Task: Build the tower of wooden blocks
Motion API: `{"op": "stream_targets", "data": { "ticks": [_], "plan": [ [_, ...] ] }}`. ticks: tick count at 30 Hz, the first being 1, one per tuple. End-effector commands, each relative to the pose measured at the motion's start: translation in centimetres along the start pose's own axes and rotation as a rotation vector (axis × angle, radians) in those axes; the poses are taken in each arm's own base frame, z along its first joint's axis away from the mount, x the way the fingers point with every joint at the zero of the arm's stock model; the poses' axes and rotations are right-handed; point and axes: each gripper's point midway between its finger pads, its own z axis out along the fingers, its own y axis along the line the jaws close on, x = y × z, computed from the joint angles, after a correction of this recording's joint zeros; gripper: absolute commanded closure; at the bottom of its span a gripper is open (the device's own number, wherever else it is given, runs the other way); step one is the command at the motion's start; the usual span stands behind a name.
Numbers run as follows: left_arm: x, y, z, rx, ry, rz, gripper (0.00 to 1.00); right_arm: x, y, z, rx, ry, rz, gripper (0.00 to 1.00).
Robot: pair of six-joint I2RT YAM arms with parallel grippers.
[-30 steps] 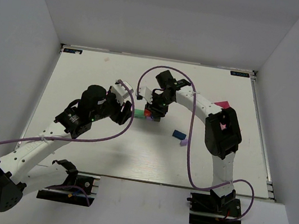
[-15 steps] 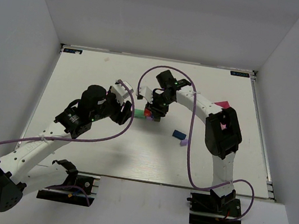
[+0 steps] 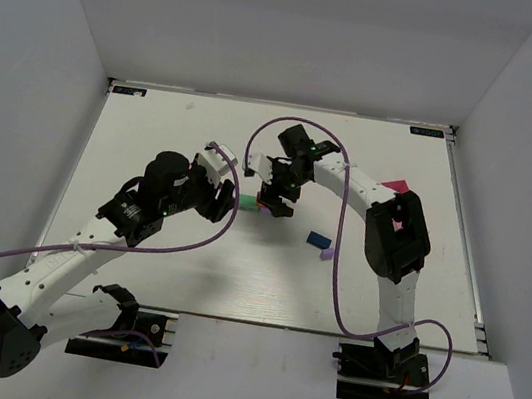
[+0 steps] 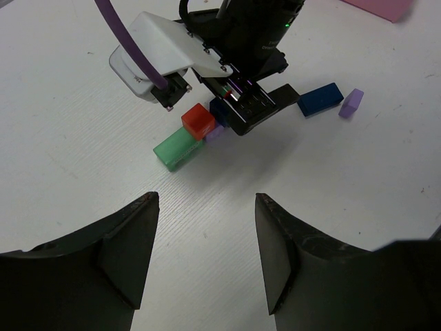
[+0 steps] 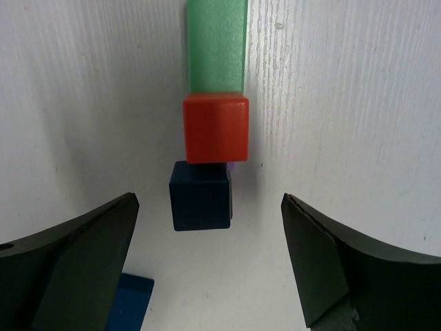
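White table (image 3: 154, 141), grey walls (image 3: 273, 29). Tower (image 4: 196, 131) at centre of top view: green bar (image 5: 216, 45), red cube (image 5: 216, 128), navy cube (image 5: 200, 195) in line, purple piece (image 5: 233, 167) peeking out beside navy. Right gripper (image 3: 276, 199) directly over it, fingers wide apart, empty. Left gripper (image 4: 207, 200) near, lower left, also spread, empty. Watch your descent: off-centre finger could clip navy cube and scatter cluster.

Top cam overhead, wrist cams close; all share tower (image 4: 199, 123)
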Motion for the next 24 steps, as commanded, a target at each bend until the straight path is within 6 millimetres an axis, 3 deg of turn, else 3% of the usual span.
{"op": "stream_targets", "data": {
  "ticks": [1,6,7,8,9,10,13,15,16,17,18,20,22,24],
  "plan": [
    [-0.6,-0.1,-0.5,0.006,-0.027,0.000,0.32,-1.2,-0.9,-0.9,0.037,-0.041,-0.009,0.10],
    [-0.4,-0.1,-0.4,0.006,-0.027,0.000,0.32,-1.9,-1.2,-3.2,0.083,-0.067,-0.010,0.10],
    [-0.4,-0.1,-0.4,0.006,-0.027,0.000,0.32,-2.6,-1.3,-4.9,0.109,-0.092,-0.014,0.10],
    [-0.4,-0.1,-0.4,0.006,-0.027,0.000,0.32,-2.1,-1.0,-5.0,0.108,-0.087,-0.010,0.10],
    [-0.4,-0.1,-0.4,0.006,-0.027,0.000,0.32,-2.7,-1.1,-7.2,0.147,-0.112,-0.005,0.10],
    [-0.4,-0.1,-0.4,0.006,-0.027,0.000,0.32,-1.9,-0.7,-7.1,0.148,-0.102,0.004,0.10],
    [-0.4,-0.1,-0.4,0.006,-0.027,0.000,0.32,-1.6,0.1,-10.4,0.232,-0.133,0.018,0.10],
    [-0.6,-0.5,-0.4,0.029,-0.038,0.003,0.32,-0.7,0.7,-12.2,0.293,-0.157,0.048,0.10],
    [-0.4,-0.7,-0.2,0.040,-0.039,0.003,0.30,0.9,0.7,-11.9,0.336,-0.130,0.078,0.10],
    [-0.4,-0.6,0.0,0.040,-0.039,0.003,0.30,0.8,1.3,-13.7,0.397,-0.169,0.118,0.10],
    [-0.1,-0.8,0.2,0.055,-0.029,0.001,0.30,1.7,2.0,-13.3,0.401,-0.163,0.133,0.10],
    [0.1,-1.0,0.5,0.066,-0.020,0.008,0.32,2.8,3.0,-14.9,0.456,-0.193,0.174,0.10],
    [-0.1,-1.5,0.9,0.102,-0.013,0.006,0.36,4.4,3.8,-14.4,0.469,-0.192,0.219,0.10],
    [-0.5,-2.5,1.4,0.140,-0.007,0.003,0.40,5.6,5.3,-14.4,0.464,-0.204,0.269,0.16]
  ]
}}
